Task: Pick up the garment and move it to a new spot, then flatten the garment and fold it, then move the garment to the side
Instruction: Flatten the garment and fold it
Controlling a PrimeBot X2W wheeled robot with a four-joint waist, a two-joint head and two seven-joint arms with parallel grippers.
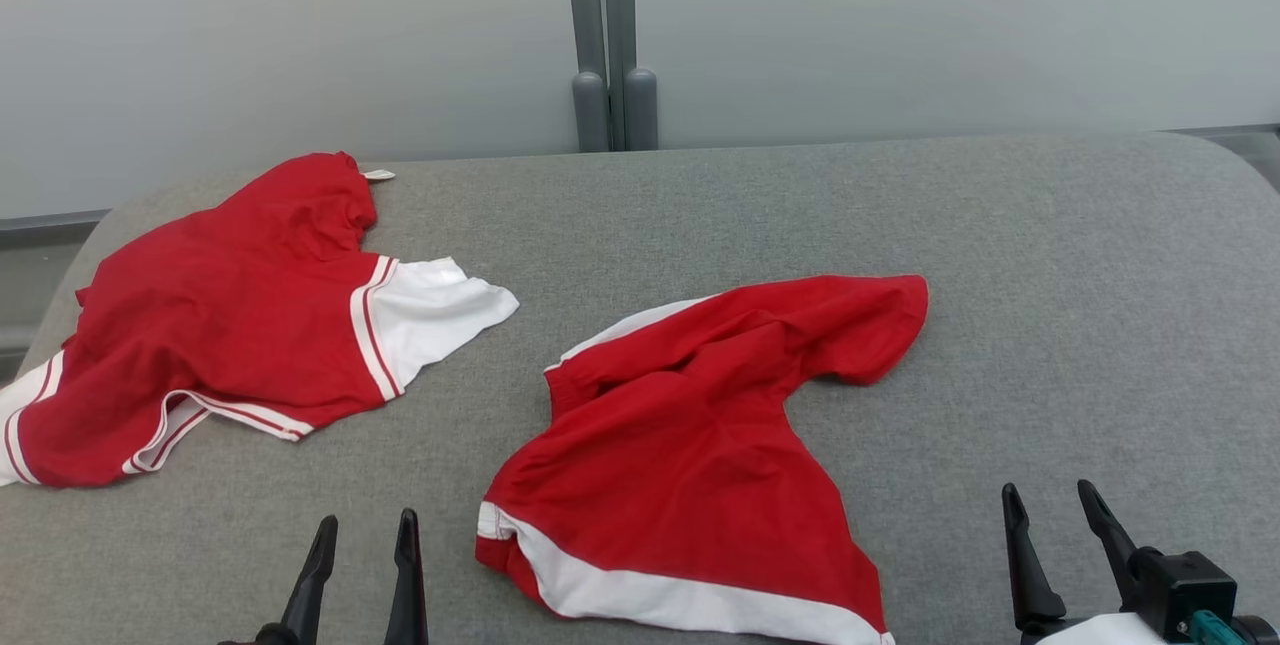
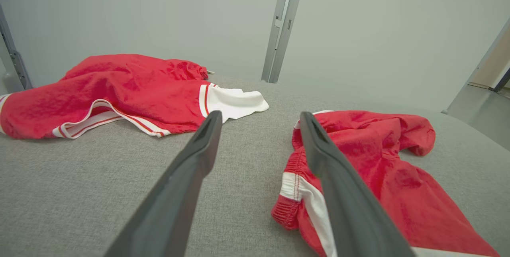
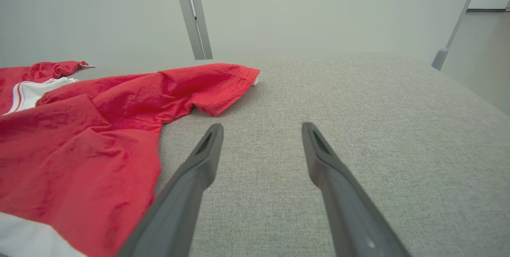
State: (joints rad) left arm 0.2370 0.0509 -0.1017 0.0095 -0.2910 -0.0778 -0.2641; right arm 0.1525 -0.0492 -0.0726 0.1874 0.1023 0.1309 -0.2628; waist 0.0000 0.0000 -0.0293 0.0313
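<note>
Head view: the nearer red garment (image 1: 690,445) lies crumpled on the counter (image 1: 1050,305) by its near edge, between your left gripper (image 1: 367,517) and right gripper (image 1: 1048,485), both spread wide and empty.
Left wrist view: it looks soft and limp, so pinch its white hem band (image 2: 295,187).
Right wrist view: take the sleeve (image 3: 215,85) too.

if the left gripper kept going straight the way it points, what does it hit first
Probably the white sleeve of the far garment. The left gripper aims across bare grey cushion towards that sleeve; the near garment lies just right of that line. Depth is unclear.
</note>
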